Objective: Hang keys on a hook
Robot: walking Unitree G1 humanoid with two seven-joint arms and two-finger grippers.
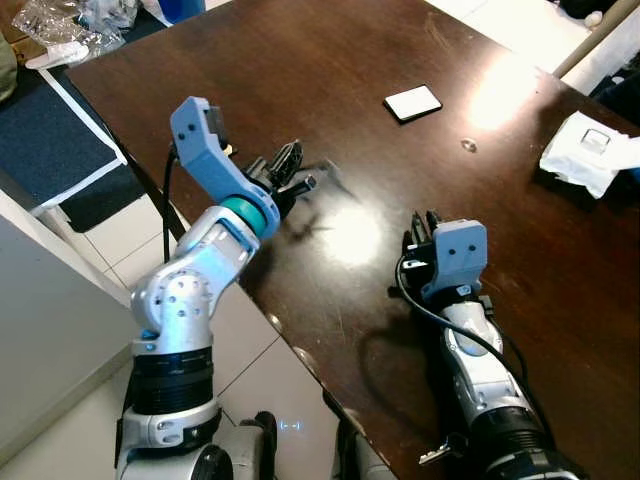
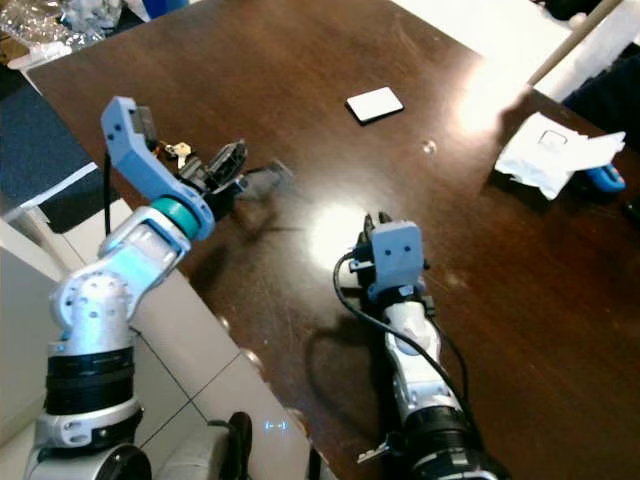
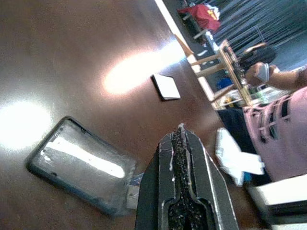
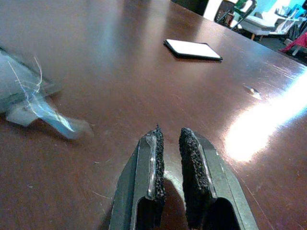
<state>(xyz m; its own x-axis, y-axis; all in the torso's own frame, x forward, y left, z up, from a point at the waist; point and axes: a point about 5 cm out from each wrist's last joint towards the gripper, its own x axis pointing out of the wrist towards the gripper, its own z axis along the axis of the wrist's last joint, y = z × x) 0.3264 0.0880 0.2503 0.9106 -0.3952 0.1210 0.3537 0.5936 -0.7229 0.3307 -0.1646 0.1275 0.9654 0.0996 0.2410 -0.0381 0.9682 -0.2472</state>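
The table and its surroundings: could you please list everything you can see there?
Table: one, dark brown, glossy, before the robot.
Keys: one bunch, brass and silver, near the table's edge beside the left arm.
Clear plastic sleeve: one, dark-rimmed, hanging from the left gripper.
Flat card: one, white, dark-edged, mid-table.
Crumpled paper: one, white, far right.
Plastic bags: clear, beyond the table's far left corner.
Person: one, pink top, past the table.
Left gripper: black, shut, above the table.
Right gripper: black, fingers narrowly apart, low over the table.
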